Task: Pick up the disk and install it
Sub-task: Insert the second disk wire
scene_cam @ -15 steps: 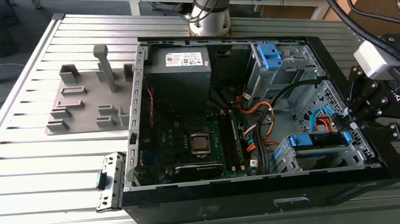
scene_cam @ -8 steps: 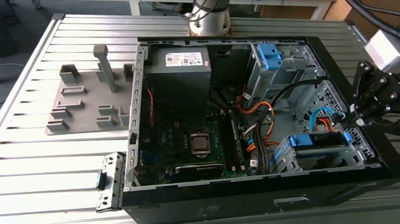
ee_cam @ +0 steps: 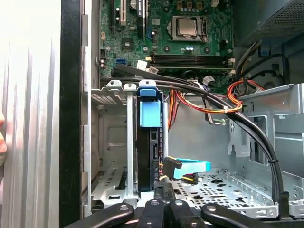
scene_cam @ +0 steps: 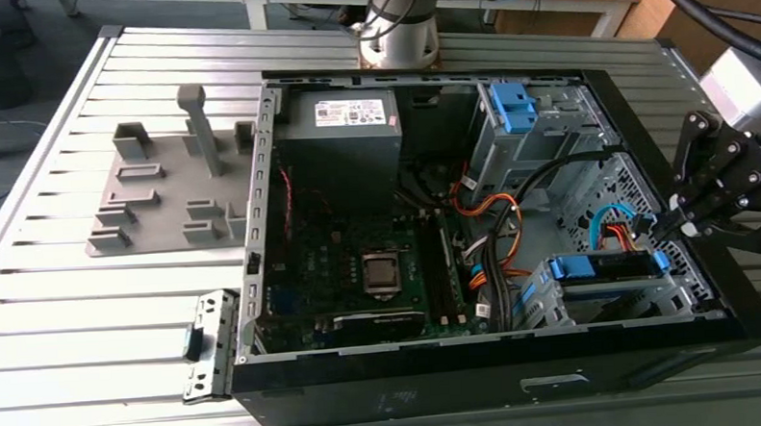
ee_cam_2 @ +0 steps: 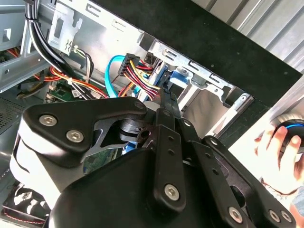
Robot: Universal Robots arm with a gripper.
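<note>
The open computer case [scene_cam: 491, 386] lies on the tabletop [scene_cam: 65, 323], with a fixture block [scene_cam: 161, 198] to the exterior view's left of it. Inside, the power supply [scene_cam: 341, 128] sits at the far side, the motherboard [scene_cam: 357, 262] before it, and the disk [scene_cam: 608, 266] in the drive cage [scene_cam: 671, 301] at the near corner on the exterior view's right. The hand [scene_cam: 685, 221] hangs just beside the disk.

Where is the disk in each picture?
Exterior view: the disk sits in the metal cage, low at the exterior view's right.
First wrist view: the disk stands on edge in that cage.
Second wrist view: its blue bracket peeks past the gripper.
Shared landmark: the light-blue cable.
</note>
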